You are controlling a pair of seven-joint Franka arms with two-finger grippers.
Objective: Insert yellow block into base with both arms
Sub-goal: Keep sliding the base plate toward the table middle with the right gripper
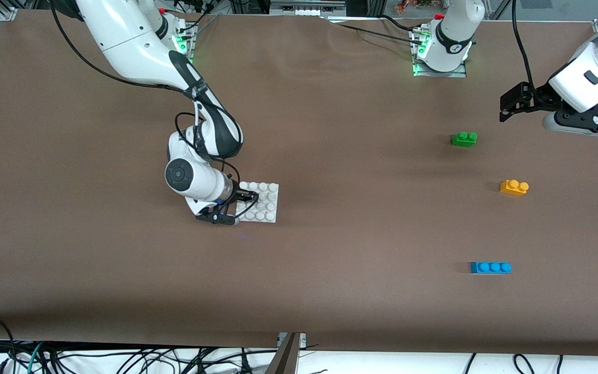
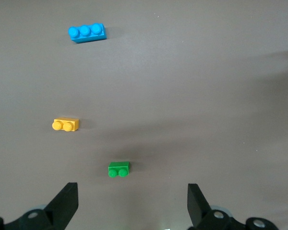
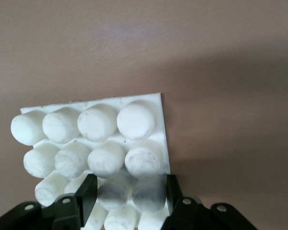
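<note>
**Yellow block alone on the cloth, right gripper clamped on the base**

The small yellow-orange plastic brick with two round studs (image 1: 514,187) sits right of centre in the front view, flat on the brown table cover (image 1: 330,270), with nothing touching it. Above it in that view lies a green two-stud plastic brick (image 1: 464,138); lower down, nearer the front camera, a longer blue three-stud plastic brick (image 1: 490,267). All three stand well apart, toward the left arm's end of the table.

Over in the left-centre of the front view is the flat white square plastic plate with its grid of round studs (image 1: 265,202). The right arm's black two-finger gripper (image 1: 244,197) is down on it, fingers closed around a row of studs at the plate's edge. The right wrist view shows it plainly: one black finger (image 3: 86,194) on each side of the white studs, and the plate (image 3: 93,103) spreads out ahead.

The left arm's black gripper (image 1: 512,104) hangs in the air at the upper right of the front view, over bare cloth. Its fingers (image 2: 65,201) stand wide apart with nothing between them. The left wrist view looks down on the green brick (image 2: 119,169), the yellow brick (image 2: 66,124) and the blue brick (image 2: 87,32).
</note>
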